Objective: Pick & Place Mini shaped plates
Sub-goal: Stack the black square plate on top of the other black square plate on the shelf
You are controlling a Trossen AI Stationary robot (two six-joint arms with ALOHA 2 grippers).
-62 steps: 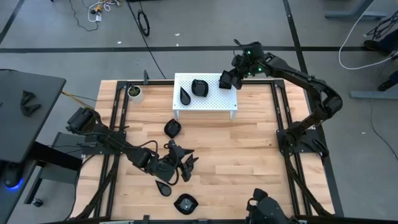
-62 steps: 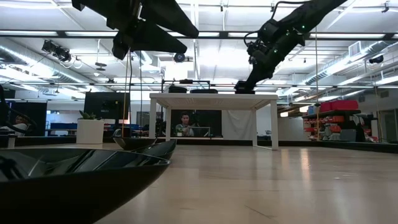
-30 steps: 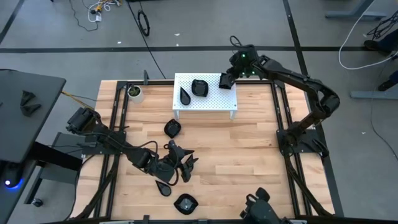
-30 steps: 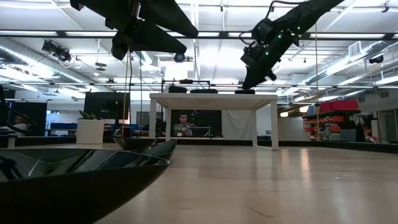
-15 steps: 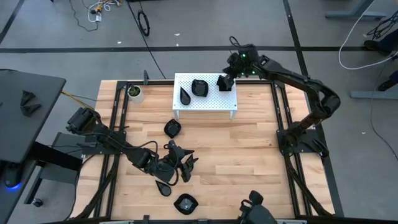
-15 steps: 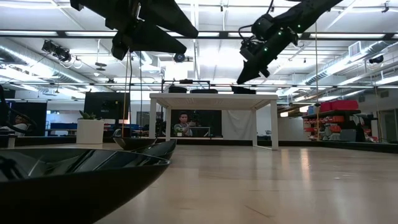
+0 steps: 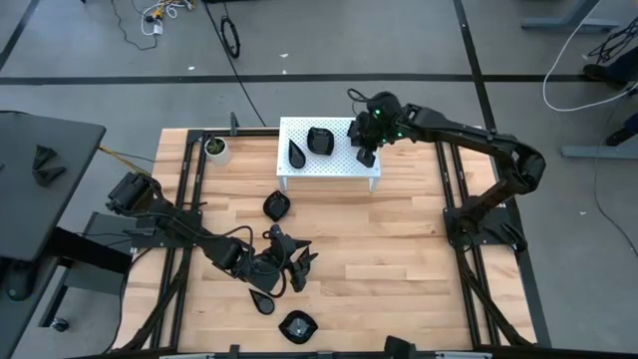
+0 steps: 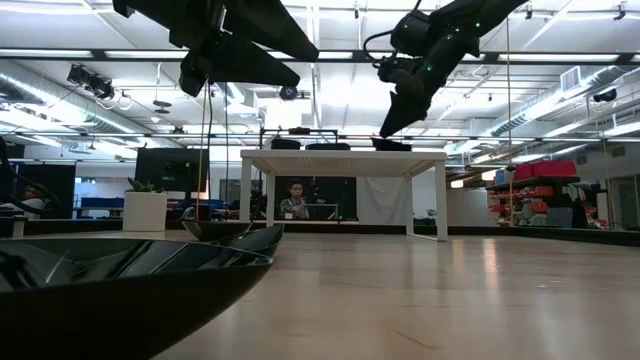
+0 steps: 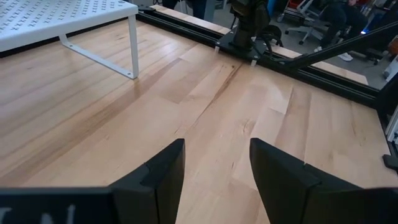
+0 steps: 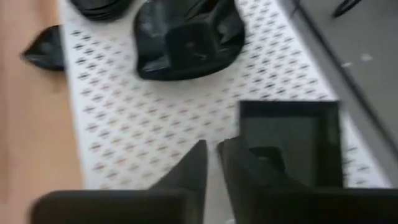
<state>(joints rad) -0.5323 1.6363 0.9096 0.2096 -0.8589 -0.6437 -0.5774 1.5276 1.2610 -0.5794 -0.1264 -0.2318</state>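
On the near left of the table our left gripper waits with jaws apart, empty, beside three plates on the wood: a lobed one, a teardrop, another lobed. Farther right, the white perforated shelf holds a teardrop plate, a lobed plate and a square plate. Our right gripper hovers there, fingers nearly together, grasping nothing. We judge three placed, three left.

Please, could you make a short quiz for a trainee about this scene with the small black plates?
1. True or false: the left tool holds a plate.
2. Which plate lies nearest the right tool? A teardrop, B square, C lobed.
3. Fill in: the white shelf carries ___ plates.
Key: 1 false, it is open and empty. 2 B, the square plate. 3 three.
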